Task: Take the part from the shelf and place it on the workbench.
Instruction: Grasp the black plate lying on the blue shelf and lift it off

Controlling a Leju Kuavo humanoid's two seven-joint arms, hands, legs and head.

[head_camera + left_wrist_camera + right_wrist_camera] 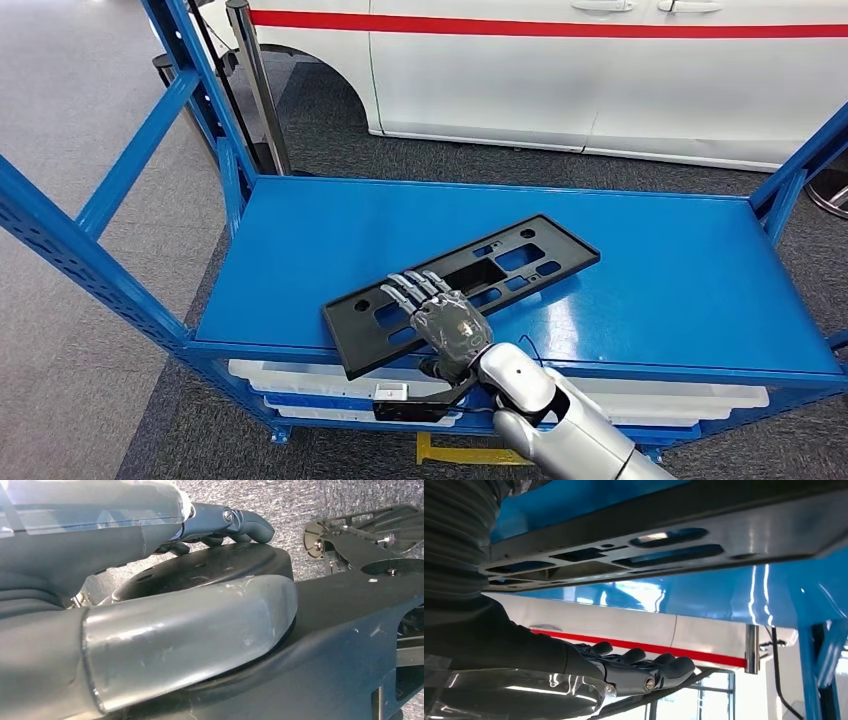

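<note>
The part is a long black plastic plate (520, 250) with several cut-outs. It lies slantwise on the blue shelf top (680, 280), and its near left corner juts past the front edge. My right hand (445, 320) reaches in from below, fingers stretched over the plate's near half. In the right wrist view the fingers (644, 672) are straight and held apart from the plate (674, 535), with the white car showing through the gap. My left hand (175, 635) hangs beside my own dark body parts, thumb and fingers extended, holding nothing.
Blue slanted uprights (120, 180) frame the shelf's left side, and another stands at the right end (800, 165). A dark pole (255, 80) stands behind the left corner. White bins (300, 385) sit on the level below. A white car with a red stripe (600, 80) is parked behind.
</note>
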